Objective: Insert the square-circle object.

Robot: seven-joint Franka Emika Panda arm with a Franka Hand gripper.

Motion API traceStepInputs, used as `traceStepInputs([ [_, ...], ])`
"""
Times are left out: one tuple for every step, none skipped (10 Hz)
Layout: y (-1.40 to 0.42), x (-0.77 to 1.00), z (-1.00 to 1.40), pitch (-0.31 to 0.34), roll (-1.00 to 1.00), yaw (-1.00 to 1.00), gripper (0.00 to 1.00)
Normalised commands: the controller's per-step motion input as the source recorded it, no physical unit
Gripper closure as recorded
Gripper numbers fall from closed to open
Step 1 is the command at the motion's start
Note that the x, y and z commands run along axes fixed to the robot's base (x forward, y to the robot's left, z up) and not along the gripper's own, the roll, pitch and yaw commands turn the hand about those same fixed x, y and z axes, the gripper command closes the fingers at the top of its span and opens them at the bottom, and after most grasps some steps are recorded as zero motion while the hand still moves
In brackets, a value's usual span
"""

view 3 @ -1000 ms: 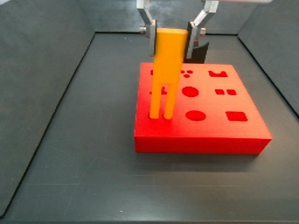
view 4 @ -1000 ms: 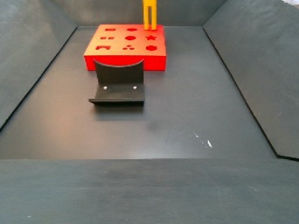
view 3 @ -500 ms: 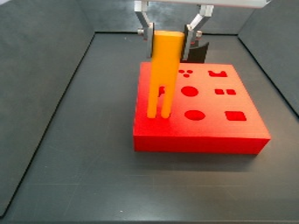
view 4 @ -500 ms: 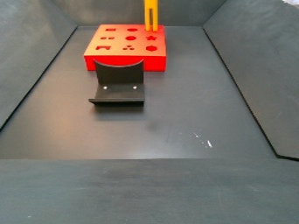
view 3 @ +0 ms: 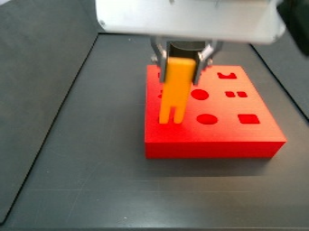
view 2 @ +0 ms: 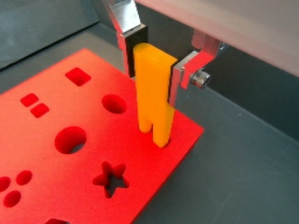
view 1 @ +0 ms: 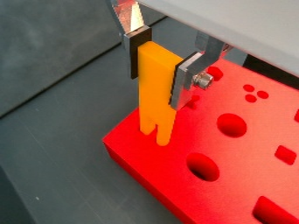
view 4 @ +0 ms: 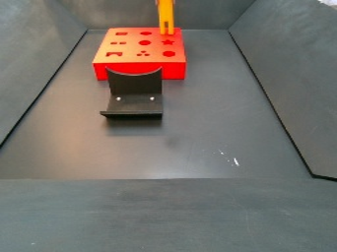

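My gripper (view 1: 162,66) is shut on the upper part of the square-circle object (view 1: 156,92), an orange-yellow bar with two prongs pointing down. The silver fingers (view 2: 184,74) clamp its two sides in both wrist views, gripper (view 2: 160,63) and bar (view 2: 155,101). The prong tips are down in holes in the top of the red block (view 1: 228,166) near one edge, also seen in a wrist view (view 2: 70,114). In a side view the gripper (view 3: 182,54) holds the bar (view 3: 176,88) slightly tilted in the block (view 3: 223,135). The bar (view 4: 166,15) also shows at the block's (view 4: 138,67) far side.
The red block has several shaped holes on top. The dark fixture (view 4: 133,95) stands on the floor right against the block's front. Dark bin walls (view 3: 60,81) rise on both sides. The arm's pale wrist body (view 3: 182,18) fills the top of a side view.
The arm's wrist has come down into a side view and now covers its top. The bar shows shorter and slightly tilted there, still gripped, in the block.
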Motion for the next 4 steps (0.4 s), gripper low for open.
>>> traceStepInputs([
  [-0.02,0.01,-1.00,-0.026,0.08,0.00,1.00],
  [0.00,0.00,-1.00,-0.011,0.09,0.00,1.00],
  [0.00,-0.04,-0.63,0.000,0.04,0.00,1.00],
  [0.00,0.00,0.00,0.000,0.00,0.00,1.00],
])
